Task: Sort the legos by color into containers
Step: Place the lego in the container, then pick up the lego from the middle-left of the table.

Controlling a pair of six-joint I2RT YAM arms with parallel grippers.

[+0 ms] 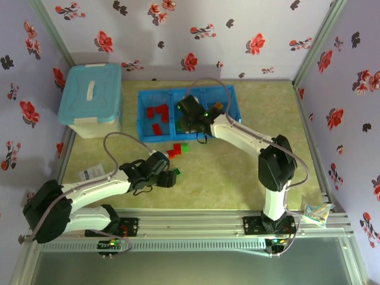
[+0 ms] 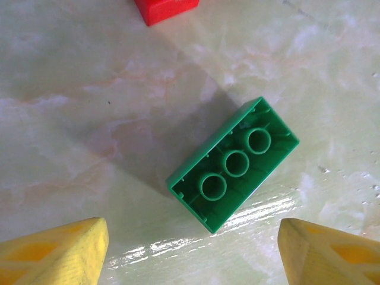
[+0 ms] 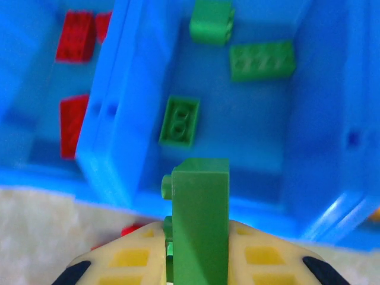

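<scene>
When checked over near wall of middle bin (image 3: 249, 130), found right gripper (image 3: 199, 255) pinching upright green brick (image 3: 200, 214); three more green bricks (image 3: 262, 60) inside. Found left gripper (image 2: 193, 249) spread above table (image 2: 89, 89), upturned green brick (image 2: 233, 163) loose just ahead, centred between its fingers (image 2: 59, 249).

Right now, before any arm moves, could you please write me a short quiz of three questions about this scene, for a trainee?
1. True or false: the right gripper is shut on a green brick.
2. Which colour of bricks lies in the middle bin? A red, B green, C yellow.
3. Fill in: the loose green brick on the table, under the open left gripper, lies with its ____ side up (studded or hollow).
Key: 1 true; 2 B; 3 hollow.
</scene>
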